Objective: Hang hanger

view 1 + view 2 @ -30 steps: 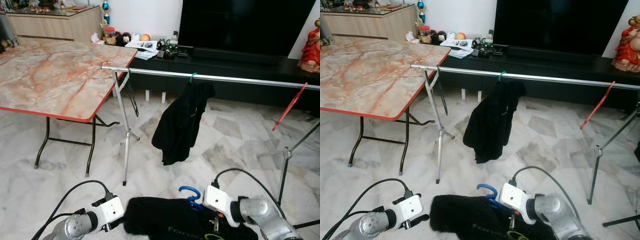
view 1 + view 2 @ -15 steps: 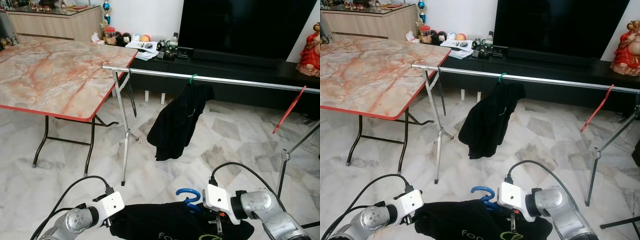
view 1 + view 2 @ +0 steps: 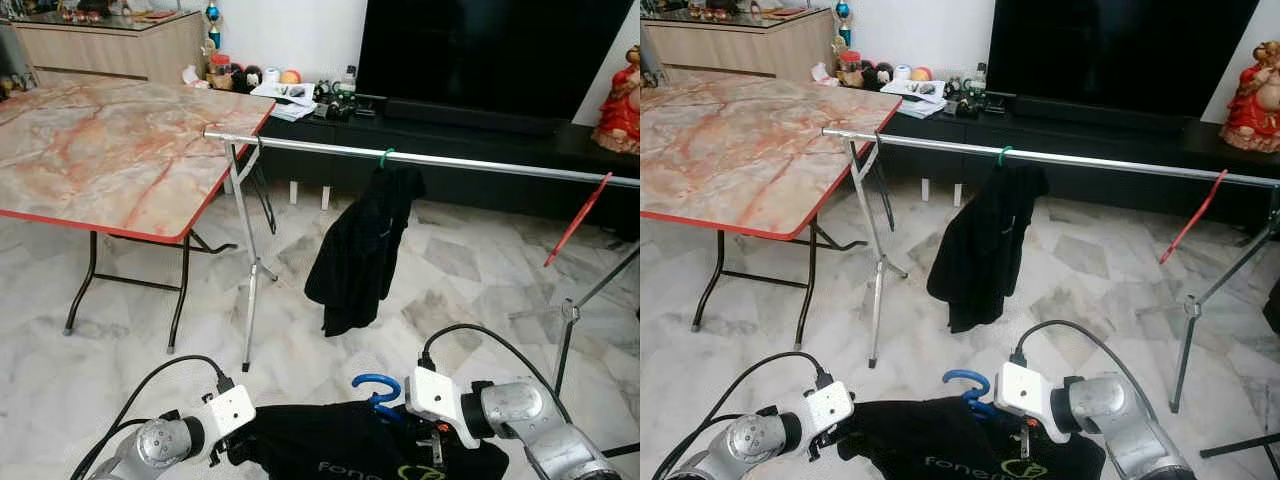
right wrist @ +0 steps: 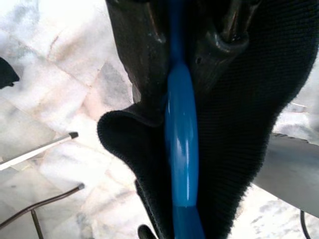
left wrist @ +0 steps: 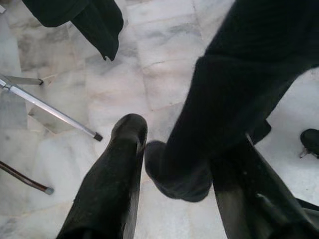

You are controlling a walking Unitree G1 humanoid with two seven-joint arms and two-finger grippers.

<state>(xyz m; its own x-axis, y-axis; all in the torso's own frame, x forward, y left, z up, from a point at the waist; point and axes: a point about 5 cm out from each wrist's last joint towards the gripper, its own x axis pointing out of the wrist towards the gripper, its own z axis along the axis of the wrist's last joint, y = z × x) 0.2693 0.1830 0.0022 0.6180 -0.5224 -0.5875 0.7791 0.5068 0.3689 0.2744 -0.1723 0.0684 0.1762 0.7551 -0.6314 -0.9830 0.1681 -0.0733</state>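
While the right gripper (image 4: 182, 59) is clamped on the blue hanger (image 3: 377, 387), pinch the black shirt with the left gripper (image 5: 187, 164), then lift both level toward the far rail (image 3: 420, 158), hook leading.

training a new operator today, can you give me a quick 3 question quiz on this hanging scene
1. True or false: the right gripper is shut on the blue hanger.
2. What hangs from the green hook on the metal rail? A) a black garment B) a towel C) nothing
3. What is the left gripper holding?

Key
1. True.
2. A, a black garment.
3. Nothing yet; it is open around one end of the black shirt that is on the blue hanger.
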